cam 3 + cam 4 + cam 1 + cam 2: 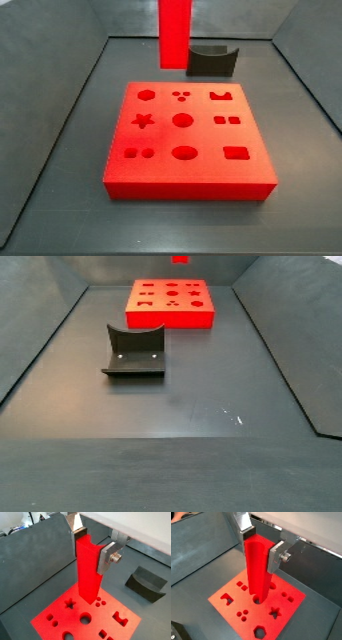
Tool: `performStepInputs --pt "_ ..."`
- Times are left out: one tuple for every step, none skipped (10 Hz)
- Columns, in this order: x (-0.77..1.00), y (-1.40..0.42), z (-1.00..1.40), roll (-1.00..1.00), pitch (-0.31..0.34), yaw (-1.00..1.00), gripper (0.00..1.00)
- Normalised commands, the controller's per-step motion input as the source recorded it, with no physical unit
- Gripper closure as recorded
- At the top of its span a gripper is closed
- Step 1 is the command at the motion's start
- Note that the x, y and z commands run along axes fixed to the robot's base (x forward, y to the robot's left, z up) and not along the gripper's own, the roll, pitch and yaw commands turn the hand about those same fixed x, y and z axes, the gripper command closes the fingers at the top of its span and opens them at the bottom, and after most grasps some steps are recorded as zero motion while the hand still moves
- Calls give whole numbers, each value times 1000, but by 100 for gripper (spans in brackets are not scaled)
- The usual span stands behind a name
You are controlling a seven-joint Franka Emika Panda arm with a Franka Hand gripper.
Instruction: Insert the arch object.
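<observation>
The parallel-jaw gripper (92, 549) hangs over the far part of the workspace, its jaws pinched on the upper part of a tall, upright red bar of arch-shaped section (88, 577). In both wrist views the flat silver fingers (105, 559) press the bar's two opposite faces, one plate on each side (276, 556). The bar runs straight down from the gripper (261, 549), and in both wrist views its lower end lines up with the middle of a flat red square board with shaped cutouts (73, 619), close to the round hole there (258, 600). Whether the end touches the board or hangs clear of it cannot be told from these views. In a side view the bar (175, 32) stands upright at the board's far edge (187, 170), with the gripper itself out of the frame above. The board's top carries a star, a hexagon, circles, squares and an arch-shaped cutout (221, 95) in the row nearest that far edge. The red arch-shaped piece is the bar held in the jaws. Just beyond the board, to one side of the bar, stands the dark L-shaped fixture with a curved notch in its upright (211, 60). It rests on the dark grey floor (201, 446), apart from the board (167, 316), as a side view shows (134, 351).
</observation>
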Motion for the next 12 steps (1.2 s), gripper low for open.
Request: performStepInputs --pt "303 0 -149 139 0 0 100" --pt "949 106 -120 140 0 0 100" --pt "1000 194 -29 61 -9 0 100" --pt "1000 177 -11 60 -20 0 100" --pt "1000 180 0 61 -27 0 100" --pt "1000 186 0 59 -24 0 100" --pt "1000 186 0 34 -43 0 100" --pt "1000 137 -34 31 -33 0 100" --pt "1000 126 -54 30 -26 0 100" --pt "1000 106 -77 24 -26 0 100" --pt "1000 74 -146 0 -40 0 100" --pt "1000 83 -280 0 -66 0 100"
